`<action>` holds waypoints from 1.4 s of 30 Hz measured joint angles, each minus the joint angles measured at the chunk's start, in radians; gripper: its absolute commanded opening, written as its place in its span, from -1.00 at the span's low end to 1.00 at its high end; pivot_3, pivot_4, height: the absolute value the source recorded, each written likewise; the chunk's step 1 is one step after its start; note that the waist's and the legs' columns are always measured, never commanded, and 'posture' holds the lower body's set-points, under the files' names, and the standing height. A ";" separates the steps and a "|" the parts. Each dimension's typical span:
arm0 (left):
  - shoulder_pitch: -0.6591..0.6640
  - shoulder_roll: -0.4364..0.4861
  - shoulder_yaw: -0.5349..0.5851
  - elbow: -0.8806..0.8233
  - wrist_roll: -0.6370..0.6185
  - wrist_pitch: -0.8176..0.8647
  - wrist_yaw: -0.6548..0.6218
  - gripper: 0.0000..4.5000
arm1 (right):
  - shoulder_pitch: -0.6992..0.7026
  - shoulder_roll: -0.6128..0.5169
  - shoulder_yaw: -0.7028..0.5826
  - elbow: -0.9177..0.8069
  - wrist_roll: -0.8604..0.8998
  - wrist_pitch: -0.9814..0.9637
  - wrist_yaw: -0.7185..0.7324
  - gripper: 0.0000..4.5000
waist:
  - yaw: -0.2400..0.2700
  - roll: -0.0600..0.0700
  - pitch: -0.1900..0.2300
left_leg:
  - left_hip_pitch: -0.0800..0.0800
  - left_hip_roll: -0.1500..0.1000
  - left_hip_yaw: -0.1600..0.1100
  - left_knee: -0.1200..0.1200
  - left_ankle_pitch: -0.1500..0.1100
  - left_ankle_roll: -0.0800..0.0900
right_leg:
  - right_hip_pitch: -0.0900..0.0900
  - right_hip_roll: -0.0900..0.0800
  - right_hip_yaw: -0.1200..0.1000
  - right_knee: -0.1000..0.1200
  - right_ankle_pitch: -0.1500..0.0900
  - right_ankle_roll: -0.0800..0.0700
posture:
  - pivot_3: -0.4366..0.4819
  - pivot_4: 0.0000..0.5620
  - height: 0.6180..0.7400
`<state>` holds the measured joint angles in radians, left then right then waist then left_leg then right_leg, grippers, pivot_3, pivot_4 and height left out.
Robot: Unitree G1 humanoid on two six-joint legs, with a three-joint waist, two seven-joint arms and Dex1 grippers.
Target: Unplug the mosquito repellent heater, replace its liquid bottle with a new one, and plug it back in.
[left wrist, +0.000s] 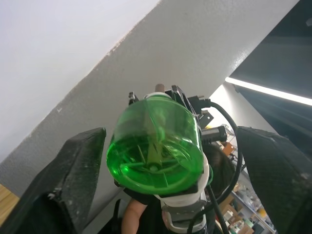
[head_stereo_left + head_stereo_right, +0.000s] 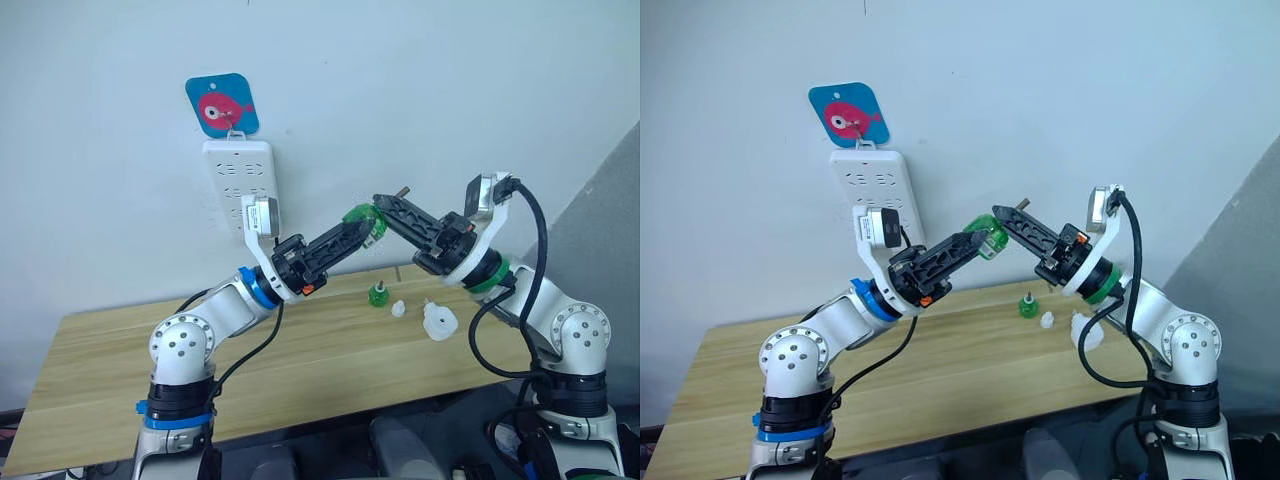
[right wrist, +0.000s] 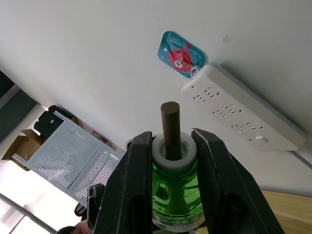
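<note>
Jaws: your right gripper (image 3: 170, 146) pinches the green bottle (image 1: 156, 144) at its neck; your left gripper (image 1: 161, 161) spread around its base
Room: bottle midair, clear of the table (image 2: 300, 360)
Hidden: heater (image 2: 438, 322) partly behind your right arm

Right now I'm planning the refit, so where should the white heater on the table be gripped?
Judging by its pose, grip the mosquito repellent heater across its rounded white body, coming from above: it lies loose on the table, open overhead, beside a small green bottle.

The white mosquito repellent heater (image 2: 439, 322) lies bottle-less on the wooden table beside a small green bottle (image 2: 378, 294).
</note>
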<state>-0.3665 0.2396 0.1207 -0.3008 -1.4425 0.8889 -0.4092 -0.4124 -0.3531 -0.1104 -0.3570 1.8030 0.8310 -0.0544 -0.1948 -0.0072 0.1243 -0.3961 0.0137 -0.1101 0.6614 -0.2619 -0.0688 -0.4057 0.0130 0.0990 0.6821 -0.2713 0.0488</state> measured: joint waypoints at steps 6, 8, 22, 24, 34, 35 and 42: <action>0.000 -0.010 -0.001 0.007 0.006 -0.007 0.006 0.00 | -0.003 0.000 0.016 -0.010 0.021 -0.021 -0.023 -0.63 | 0.000 0.000 0.000 | 0.000 0.000 0.000 0.000 0.000 0.000 | 0.000 0.000 0.000 0.000 0.000 0.000 | -0.51 -0.76 0.89; 0.000 -0.010 0.000 0.007 0.007 -0.008 0.005 0.00 | -0.004 0.000 0.018 -0.010 0.023 -0.023 -0.027 -0.63 | 0.000 0.000 0.000 | 0.000 0.000 0.000 0.000 0.000 0.000 | 0.000 0.000 0.000 0.000 0.000 0.000 | -0.51 -0.77 0.89; 0.000 0.021 -0.004 0.025 0.035 -0.015 -0.003 0.00 | -0.014 -0.012 0.034 -0.017 0.045 -0.053 -0.062 0.43 | 0.000 0.000 0.000 | 0.000 0.000 0.000 0.000 0.000 0.000 | 0.000 0.000 0.000 0.000 0.000 0.000 | -0.51 -0.75 0.89; 0.001 0.037 -0.002 0.035 0.038 -0.009 -0.011 0.00 | -0.013 -0.041 0.028 -0.032 0.044 -0.054 -0.062 0.69 | 0.001 0.000 0.000 | 0.000 0.000 0.000 0.000 0.000 0.000 | 0.000 0.000 0.000 0.000 0.000 0.000 | -0.52 -0.68 0.89; 0.056 0.254 0.015 0.078 0.182 -0.003 -0.153 0.00 | 0.255 -0.477 -0.061 -0.176 -0.305 0.036 0.001 0.86 | 0.008 0.006 0.010 | 0.002 0.000 0.002 -0.002 -0.001 0.001 | 0.000 0.001 0.002 -0.001 -0.005 0.004 | -0.57 -0.43 0.89; 0.067 0.274 0.013 0.079 0.212 -0.007 -0.176 0.00 | 0.272 -0.507 -0.058 -0.194 -0.358 0.046 0.014 0.86 | 0.007 0.006 0.013 | 0.003 0.000 0.003 -0.002 -0.001 0.001 | 0.000 0.001 0.003 -0.001 -0.005 0.004 | -0.57 -0.43 0.89; 0.137 0.371 -0.085 0.002 0.416 -0.072 -0.382 0.00 | 0.251 -0.653 0.115 -0.223 -0.672 0.163 0.121 1.00 | 0.007 0.001 0.046 | 0.003 0.001 0.006 -0.002 -0.001 0.001 | 0.001 0.001 0.006 -0.002 -0.006 0.004 | -0.57 -0.23 0.89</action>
<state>-0.2291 0.6103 0.0354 -0.2990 -1.0265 0.8172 -0.7911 -0.1612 -1.0062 0.0045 -0.5798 1.1312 0.9936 0.0662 -0.1876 -0.0061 0.1700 -0.3928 0.0145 -0.1044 0.6597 -0.2625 -0.0680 -0.4050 0.0143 0.1048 0.6802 -0.2769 0.0529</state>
